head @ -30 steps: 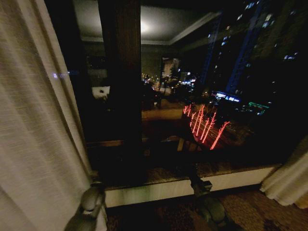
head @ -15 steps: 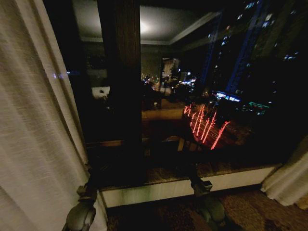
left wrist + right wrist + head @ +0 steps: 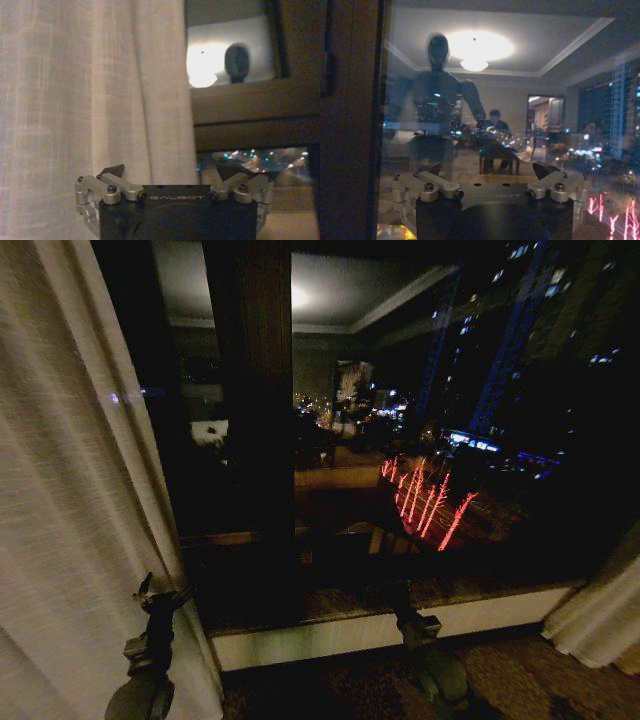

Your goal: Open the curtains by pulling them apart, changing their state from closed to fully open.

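Head view: the curtains are drawn to the frame's left and lower right, the dark window bare between, so the opening looks nearly complete. The left gripper, jaws apart, sits at lower left against the fabric.

Left wrist view: open fingers stand before the cloth, gripping nothing.

Right wrist view: the right gripper, spread, faces the glass.

Left gripper had a black body w/ "GALBOT" lettering, silver linkage arms, dark screws, black fingertips. Right gripper looked alike: black round housing, silver links, black tips.
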{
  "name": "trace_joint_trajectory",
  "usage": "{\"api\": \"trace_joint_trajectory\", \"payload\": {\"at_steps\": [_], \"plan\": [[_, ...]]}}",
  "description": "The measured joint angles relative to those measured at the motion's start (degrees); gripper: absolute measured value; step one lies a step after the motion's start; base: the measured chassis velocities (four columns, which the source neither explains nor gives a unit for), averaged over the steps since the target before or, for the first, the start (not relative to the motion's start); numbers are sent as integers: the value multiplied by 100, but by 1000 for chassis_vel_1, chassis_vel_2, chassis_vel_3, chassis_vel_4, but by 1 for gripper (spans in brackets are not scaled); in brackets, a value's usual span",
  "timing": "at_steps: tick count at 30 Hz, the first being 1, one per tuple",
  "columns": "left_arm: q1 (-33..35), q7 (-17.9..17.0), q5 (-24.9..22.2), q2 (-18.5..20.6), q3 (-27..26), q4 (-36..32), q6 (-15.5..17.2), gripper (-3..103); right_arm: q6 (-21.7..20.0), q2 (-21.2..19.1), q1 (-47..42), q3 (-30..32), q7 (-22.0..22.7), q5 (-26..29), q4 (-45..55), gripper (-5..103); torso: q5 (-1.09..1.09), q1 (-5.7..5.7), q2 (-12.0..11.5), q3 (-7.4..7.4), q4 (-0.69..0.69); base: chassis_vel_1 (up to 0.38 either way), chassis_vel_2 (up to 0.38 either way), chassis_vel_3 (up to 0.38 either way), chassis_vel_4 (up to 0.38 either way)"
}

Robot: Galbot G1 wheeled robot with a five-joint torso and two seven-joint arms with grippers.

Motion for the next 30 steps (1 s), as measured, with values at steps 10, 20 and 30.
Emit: {"api": "trace_joint_trajectory", "payload": {"at_steps": [10, 20, 30], "plan": [[29, -180, 548, -197, 345, 204, -154, 100, 0, 0, 0, 0, 0, 0, 0, 100, 1, 0, 0, 0, 0, 0, 0, 0, 0], [571, -361, 1218, -595, 443, -324, -277, 100, 0, 0, 0, 0, 0, 0, 0, 100, 2, 0, 0, 0, 0, 0, 0, 0, 0], [633, -454, 886, -402, 147, -263, -391, 100, 0, 0, 0, 0, -1, 0, 0, 100, -1, 0, 0, 0, 1, 0, 0, 0, 0]]}}
